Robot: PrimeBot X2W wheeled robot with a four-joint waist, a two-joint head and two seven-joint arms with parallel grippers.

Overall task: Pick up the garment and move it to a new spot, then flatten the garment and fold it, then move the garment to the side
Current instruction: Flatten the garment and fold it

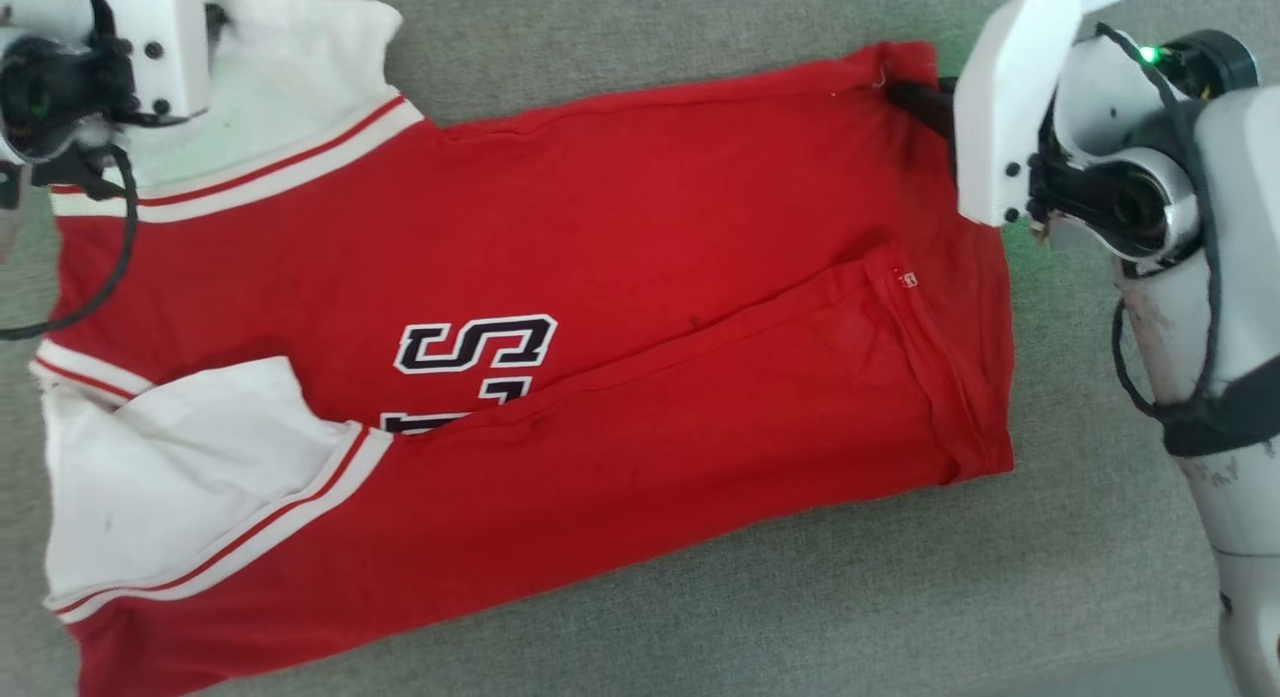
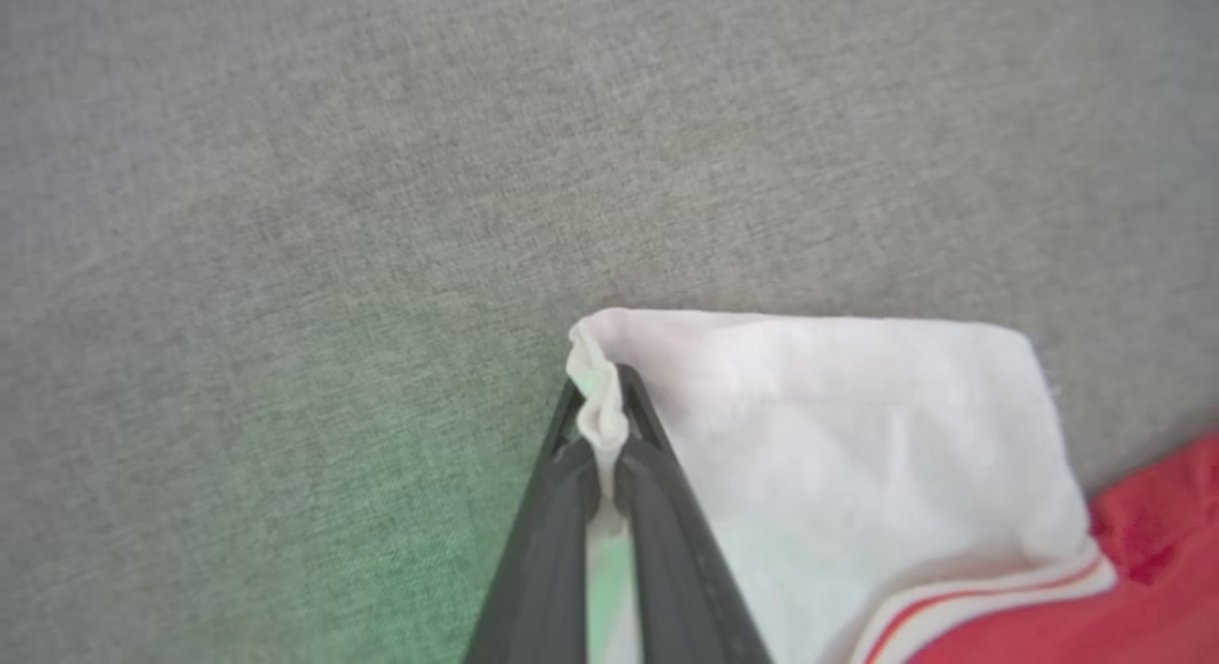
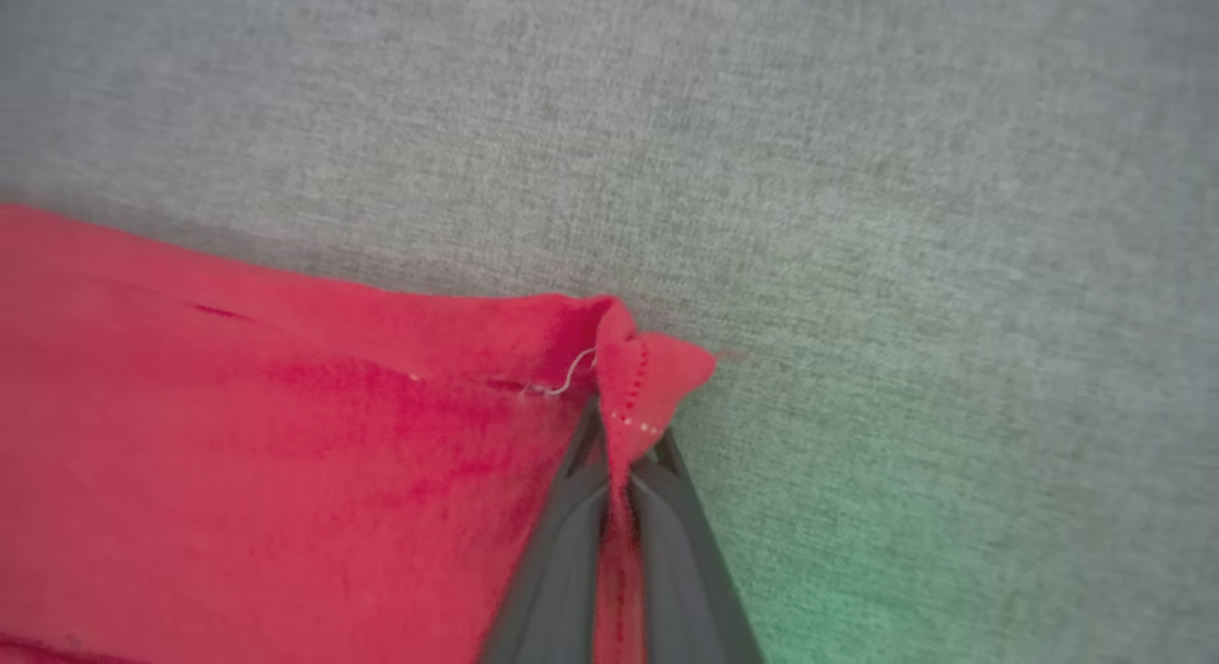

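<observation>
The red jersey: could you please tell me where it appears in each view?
Head view: jersey spread across the middle, left to right.
Left wrist view: its white sleeve at lower right, corner pinched by the left end effector.
Right wrist view: its red body at lower left.
Shared landmark: grey fabric surface.

We see soft, even light and faint shadows. A green glow tints the grey worktop [image 2: 409,569] low in both wrist views.

Left gripper [image 2: 604,426] pinches white sleeve corner of garment [image 2: 857,473]; red body at lower right; grey fabric surface [image 2: 381,169] beneath.
</observation>
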